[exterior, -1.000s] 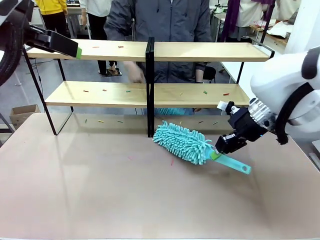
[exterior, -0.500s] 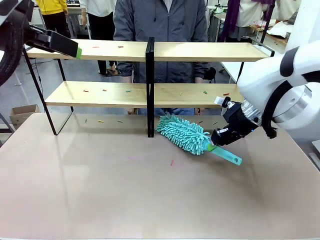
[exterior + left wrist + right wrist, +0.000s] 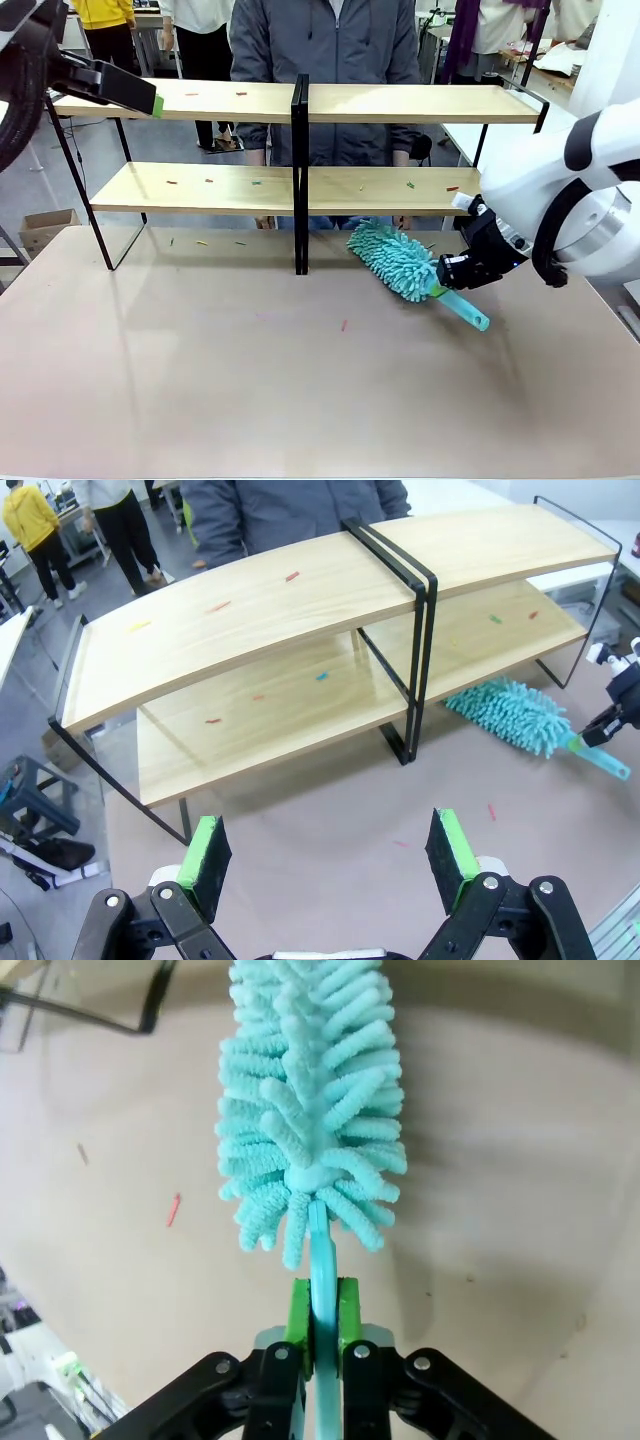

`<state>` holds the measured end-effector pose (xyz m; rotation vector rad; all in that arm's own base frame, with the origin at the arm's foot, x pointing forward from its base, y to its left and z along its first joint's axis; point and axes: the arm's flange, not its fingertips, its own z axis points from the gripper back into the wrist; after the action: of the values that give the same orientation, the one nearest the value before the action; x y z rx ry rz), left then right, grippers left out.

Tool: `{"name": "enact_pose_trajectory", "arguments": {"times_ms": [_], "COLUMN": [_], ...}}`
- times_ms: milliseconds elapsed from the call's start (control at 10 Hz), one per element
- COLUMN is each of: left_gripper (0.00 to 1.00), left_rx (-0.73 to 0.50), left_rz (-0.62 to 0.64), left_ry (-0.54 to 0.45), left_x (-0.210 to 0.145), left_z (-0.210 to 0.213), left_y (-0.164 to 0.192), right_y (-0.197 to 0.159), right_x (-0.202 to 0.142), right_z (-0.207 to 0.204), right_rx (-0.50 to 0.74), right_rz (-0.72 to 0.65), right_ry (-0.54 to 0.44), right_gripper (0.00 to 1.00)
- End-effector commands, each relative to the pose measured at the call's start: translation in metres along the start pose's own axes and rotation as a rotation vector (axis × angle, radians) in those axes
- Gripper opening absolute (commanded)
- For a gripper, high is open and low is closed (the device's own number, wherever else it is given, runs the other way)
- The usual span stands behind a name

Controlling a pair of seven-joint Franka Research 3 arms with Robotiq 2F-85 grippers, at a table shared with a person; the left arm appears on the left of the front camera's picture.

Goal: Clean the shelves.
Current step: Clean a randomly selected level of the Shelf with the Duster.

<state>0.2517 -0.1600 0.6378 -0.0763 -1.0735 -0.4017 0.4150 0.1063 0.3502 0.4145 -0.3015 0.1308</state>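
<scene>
While my right fingers pinch the duster by its thin stiff handle, right behind the soft, light head, I'd say that's the spot to hold. Just beyond the fluffy tip stand the shelves, rigid boards on a slim frame, so sweep gently. My left fingers hang wide apart, holding nothing.

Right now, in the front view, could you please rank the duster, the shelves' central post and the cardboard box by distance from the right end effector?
1. Duster: clamped in the right end effector.
2. Central post of the shelves: to its left.
3. Cardboard box: far left, on the floor.
</scene>
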Motion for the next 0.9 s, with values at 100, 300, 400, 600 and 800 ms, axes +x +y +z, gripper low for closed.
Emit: {"name": "enact_pose_trajectory", "arguments": {"times_ms": [100, 300, 400, 600, 800], "left_gripper": [1.00, 1.00, 1.00, 1.00, 1.00], "left_rx": [0.010, 0.010, 0.010, 0.010, 0.010], "left_rz": [-0.001, -0.001, -0.001, -0.001, -0.001], "left_ry": [0.001, 0.001, 0.001, 0.001, 0.001], "left_x": [0.000, 0.000, 0.000, 0.000, 0.000], "left_z": [0.002, 0.002, 0.002, 0.002, 0.002], "left_y": [0.001, 0.001, 0.001, 0.001, 0.001], "right_y": [0.009, 0.010, 0.010, 0.014, 0.025], "right_x": [-0.008, -0.014, -0.015, -0.017, -0.020], "right_z": [0.015, 0.031, 0.034, 0.033, 0.029], "right_rx": [-0.130, -0.310, -0.347, -0.446, -0.457], "right_rz": [-0.203, -0.384, -0.435, -0.451, -0.297], "right_ry": [-0.041, -0.078, -0.079, -0.131, -0.271], "right_gripper": [0.12, 0.12, 0.12, 0.12, 0.12]}}
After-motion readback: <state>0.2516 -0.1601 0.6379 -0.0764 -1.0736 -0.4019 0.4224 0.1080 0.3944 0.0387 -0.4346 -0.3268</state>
